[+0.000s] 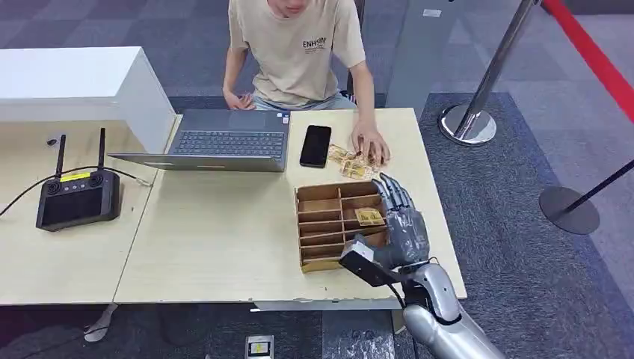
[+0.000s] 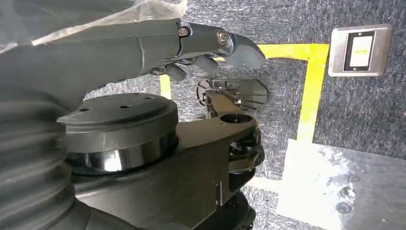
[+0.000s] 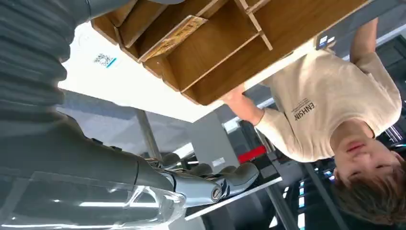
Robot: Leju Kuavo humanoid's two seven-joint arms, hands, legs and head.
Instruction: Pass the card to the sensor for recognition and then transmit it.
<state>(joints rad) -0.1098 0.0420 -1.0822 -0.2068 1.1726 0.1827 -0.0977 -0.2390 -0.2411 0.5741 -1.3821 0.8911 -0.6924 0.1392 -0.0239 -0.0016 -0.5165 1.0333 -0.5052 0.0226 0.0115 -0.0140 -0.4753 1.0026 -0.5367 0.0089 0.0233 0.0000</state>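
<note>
**Card lies tilted in the organizer, right hand poised beside it**

Card (image 1: 369, 217) rests tilted in a compartment on the right side of the wooden organizer (image 1: 321, 224), next to the right hand (image 1: 402, 221), whose fingers are extended and hold nothing. It looks thin, light, stiff and slick, so it likely needs pinching at a raised edge against the divider. The left hand (image 2: 210, 48) hangs over the floor, fingers extended and holding nothing. A person's hand (image 1: 370, 146) rests on loose cards (image 1: 348, 161) on the table (image 1: 217, 247).

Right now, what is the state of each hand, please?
Left hand: fingers extended, holding nothing.
Right hand: open beside the wooden organizer, holding nothing.
</note>
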